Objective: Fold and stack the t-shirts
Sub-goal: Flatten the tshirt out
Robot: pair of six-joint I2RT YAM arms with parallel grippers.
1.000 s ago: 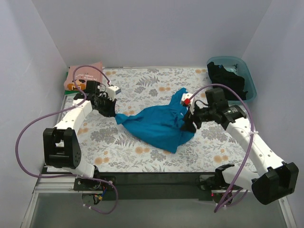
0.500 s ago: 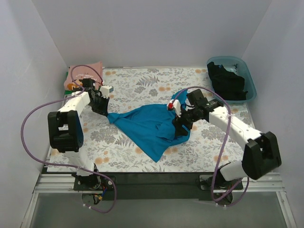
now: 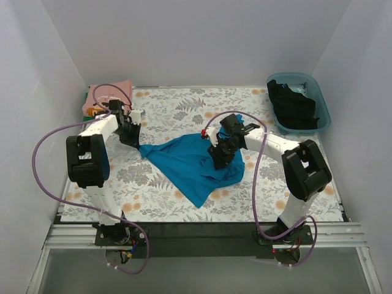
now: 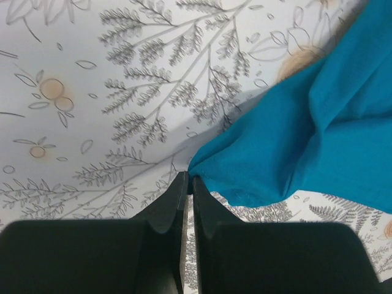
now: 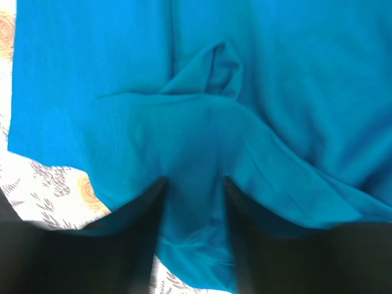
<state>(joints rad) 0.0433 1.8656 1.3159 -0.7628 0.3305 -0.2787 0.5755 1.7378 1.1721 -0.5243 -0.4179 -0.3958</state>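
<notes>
Left fingers (image 4: pixel 160 214) clamp and right fingers (image 5: pixel 122 251) close on the teal-blue t-shirt (image 3: pixel 184 165) at opposite ends.

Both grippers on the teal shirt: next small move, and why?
Probably close the right gripper on the shirt first: only the left gripper pinches the teal t-shirt, which lies bunched and creased between them, so tension should spread it flat once both grip it.
</notes>
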